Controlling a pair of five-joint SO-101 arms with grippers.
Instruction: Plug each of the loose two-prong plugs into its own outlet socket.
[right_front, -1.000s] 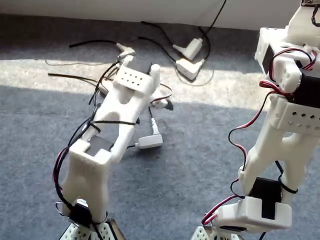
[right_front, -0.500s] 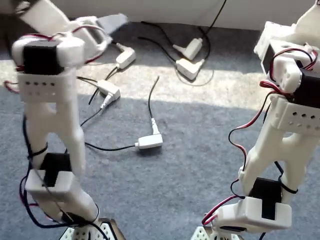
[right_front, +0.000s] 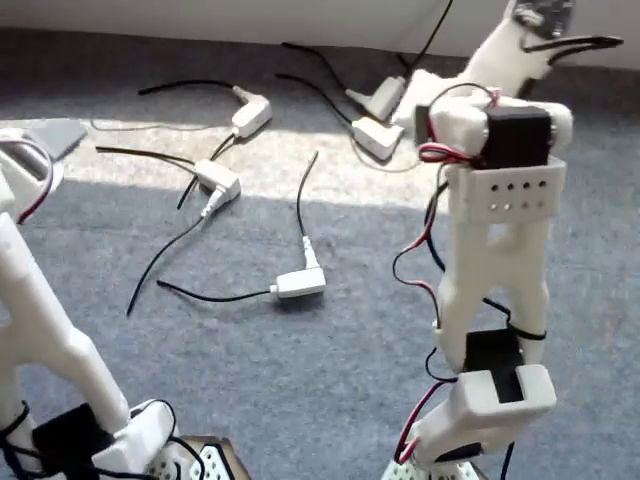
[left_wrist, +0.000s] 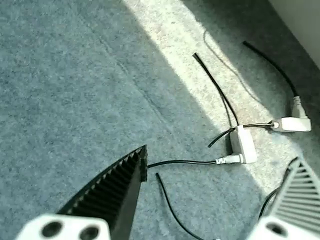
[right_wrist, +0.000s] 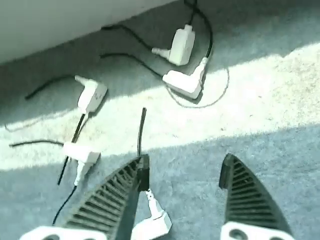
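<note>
Several white plug and socket pieces on black cords lie loose on the grey carpet. One pair (right_front: 380, 135) sits at the back by the wall, with its twin (right_front: 385, 97) just behind. Another piece (right_front: 250, 115) lies back left, one (right_front: 215, 180) at the edge of the sunlit strip, and one (right_front: 298, 283) in the middle. My left gripper (left_wrist: 220, 157) hangs open high over the carpet, well to the left of the sunlit-edge piece (left_wrist: 243, 145). My right gripper (right_wrist: 185, 159) is open too, raised above the middle piece (right_wrist: 150, 225), facing the back pair (right_wrist: 185, 82). Neither holds anything.
A pale wall (right_front: 300, 15) bounds the carpet at the back. The left arm (right_front: 40, 330) stands folded at the left edge, and the right arm (right_front: 495, 230) rises tall at the right. Black cords trail across the carpet's left half.
The left arm has pulled back from over the middle of the carpet to the left edge. The right arm has swung in from the right edge toward the back pair.
</note>
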